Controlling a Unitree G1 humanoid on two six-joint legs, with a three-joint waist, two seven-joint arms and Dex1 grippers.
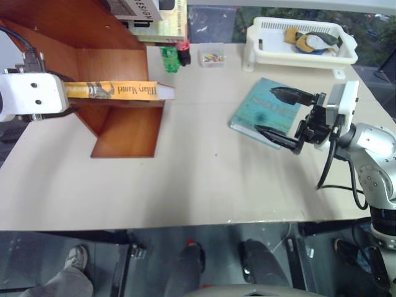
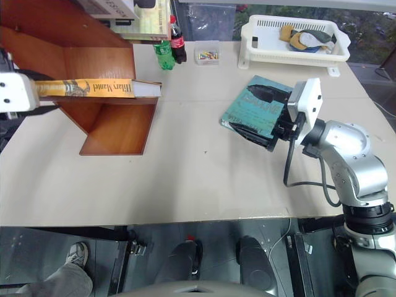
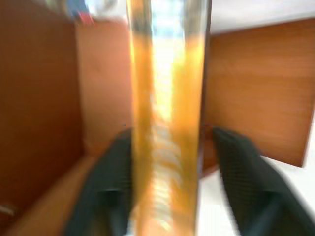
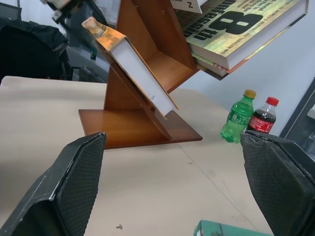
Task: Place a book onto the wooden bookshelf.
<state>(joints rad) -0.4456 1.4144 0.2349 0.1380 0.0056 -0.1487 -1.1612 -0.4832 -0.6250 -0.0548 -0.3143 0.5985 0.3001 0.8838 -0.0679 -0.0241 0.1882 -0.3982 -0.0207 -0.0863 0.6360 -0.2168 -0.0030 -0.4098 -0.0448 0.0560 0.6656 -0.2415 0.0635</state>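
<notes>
Orange-yellow book (image 1: 117,90) leaning on the slanted board of the wooden bookshelf (image 1: 124,127), spine outward. Left gripper (image 3: 167,196) straddling the book's end, fingers (image 3: 106,196) spread just clear of it. Right gripper (image 1: 281,114) gaping wide, empty, well right of the bookshelf above a teal book (image 1: 257,111).

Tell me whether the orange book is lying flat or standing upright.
Neither: the orange book is tilted, leaning against the wooden bookshelf, its spine side raised.

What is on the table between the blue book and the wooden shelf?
Nothing. In the left eye view, the tabletop is bare between the teal-blue book and the wooden bookshelf. The bottles sit farther back.
</notes>
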